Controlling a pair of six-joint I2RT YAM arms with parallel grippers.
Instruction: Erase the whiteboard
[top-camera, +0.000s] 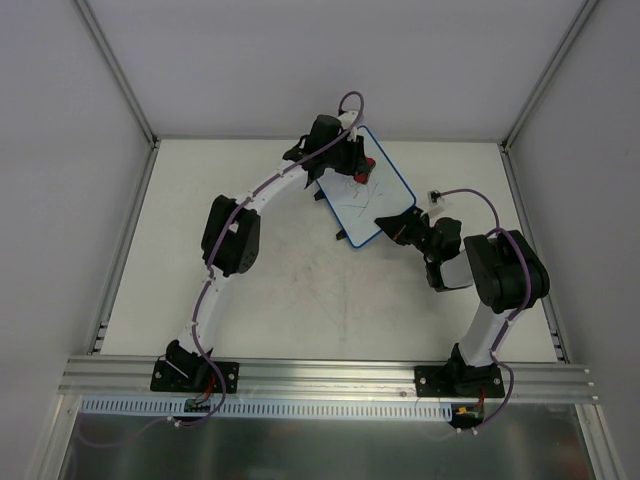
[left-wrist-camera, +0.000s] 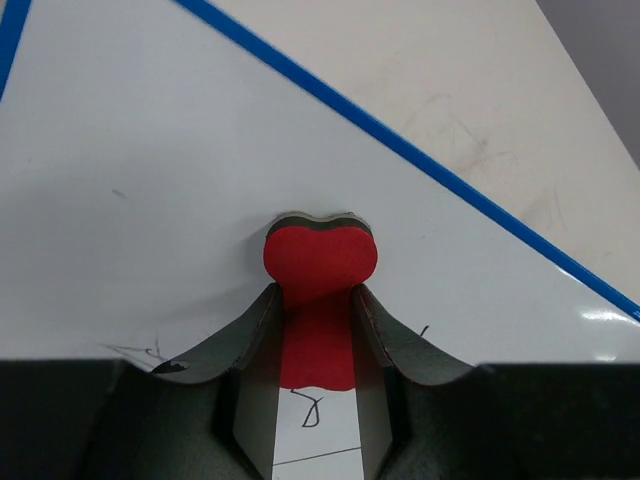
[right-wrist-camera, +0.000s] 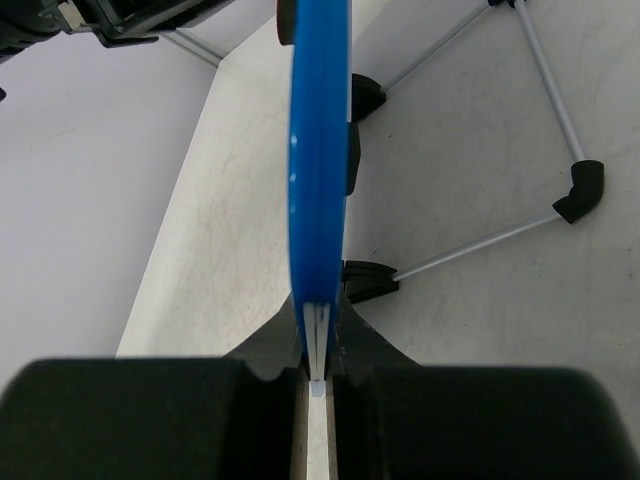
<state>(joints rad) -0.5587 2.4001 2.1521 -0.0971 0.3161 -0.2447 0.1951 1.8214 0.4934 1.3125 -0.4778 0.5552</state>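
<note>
Now left gripper (left-wrist-camera: 318, 296) clamps red eraser (left-wrist-camera: 320, 255) against whiteboard (left-wrist-camera: 150, 150); right gripper (right-wrist-camera: 318, 335) pinches its rim; thin legs (right-wrist-camera: 480, 244), perhaps stand, behind.

The matte cream-white tabletop (top-camera: 300, 300), scuffed with grey smudges near its middle, is framed by silver aluminium rails (top-camera: 330, 372) on its left, right and near sides. On the far side, a little right of centre, stands a small blue-rimmed white rectangular whiteboard (top-camera: 385, 205). It is propped at a tilt on thin silver wire legs (right-wrist-camera: 480, 243) whose black rubber feet (right-wrist-camera: 582, 190) touch the surface. Near its right corner is the right arm's small wrist camera with its purple cable (top-camera: 470, 192).
</note>
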